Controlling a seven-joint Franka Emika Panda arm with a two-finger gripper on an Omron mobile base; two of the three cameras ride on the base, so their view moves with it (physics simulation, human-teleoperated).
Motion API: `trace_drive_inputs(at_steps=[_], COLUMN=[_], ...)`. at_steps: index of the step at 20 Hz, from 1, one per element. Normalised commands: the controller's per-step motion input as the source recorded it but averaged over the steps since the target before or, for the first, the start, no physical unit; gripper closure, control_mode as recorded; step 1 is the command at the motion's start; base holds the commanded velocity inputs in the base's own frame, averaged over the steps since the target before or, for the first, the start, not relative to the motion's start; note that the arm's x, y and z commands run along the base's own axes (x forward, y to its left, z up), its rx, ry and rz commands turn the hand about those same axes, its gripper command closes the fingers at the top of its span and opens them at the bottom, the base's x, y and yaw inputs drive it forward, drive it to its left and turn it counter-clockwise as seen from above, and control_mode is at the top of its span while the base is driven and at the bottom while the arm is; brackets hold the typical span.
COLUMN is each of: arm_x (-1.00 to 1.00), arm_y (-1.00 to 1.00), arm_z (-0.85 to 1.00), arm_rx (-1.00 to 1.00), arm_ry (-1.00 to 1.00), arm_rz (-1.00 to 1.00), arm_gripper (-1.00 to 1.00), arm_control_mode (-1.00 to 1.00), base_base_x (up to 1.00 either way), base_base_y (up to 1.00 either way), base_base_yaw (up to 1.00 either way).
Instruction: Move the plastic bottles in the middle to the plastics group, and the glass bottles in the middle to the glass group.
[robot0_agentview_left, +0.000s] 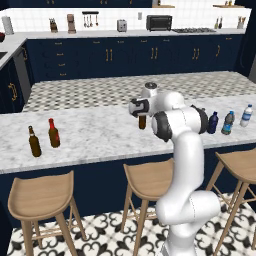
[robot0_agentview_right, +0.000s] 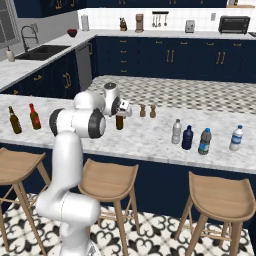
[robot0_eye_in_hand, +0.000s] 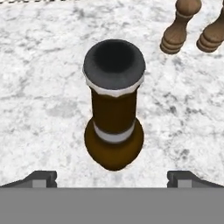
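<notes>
Here the spread pincer (robot0_eye_in_hand: 112, 177) hangs over one brown bottle (robot0_eye_in_hand: 113, 105), beside two wooden shakers (robot0_eye_in_hand: 177, 30).

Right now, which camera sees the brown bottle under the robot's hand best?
The hand view: the brown bottle sits big and centred, seen from above. In the left base view the arm hides the top of the bottle. In the right base view it is small below the hand.
</notes>
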Motion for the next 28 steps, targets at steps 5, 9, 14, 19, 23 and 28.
trace_drive_inputs(at_steps=[5, 9, 14, 19, 23, 28], arm_x=[0.3, 0.09, 0.0, 0.01, 0.01, 0.01], arm_y=[0.0, 0.0, 0.0, -0.01, -0.01, 0.0], arm_z=[-0.08, -0.03, -0.05, -0.23, -0.13, 0.0], arm_rx=[0.0, 0.0, 0.0, 0.0, 0.0, 0.0], arm_ry=[0.01, 0.0, 0.0, -0.04, -0.04, 0.0], arm_rz=[0.01, 0.01, 0.0, 0.0, 0.0, 0.0], arm_gripper=[-1.0, -1.0, -1.0, -1.0, -1.0, 1.0], arm_control_mode=[-1.0, -1.0, -1.0, -1.0, -1.0, -1.0], base_base_x=[0.0, 0.0, 0.0, 0.0, 0.0, 0.0], base_base_y=[0.0, 0.0, 0.0, 0.0, 0.0, 0.0], base_base_yaw=[0.0, 0.0, 0.0, 0.0, 0.0, 0.0])
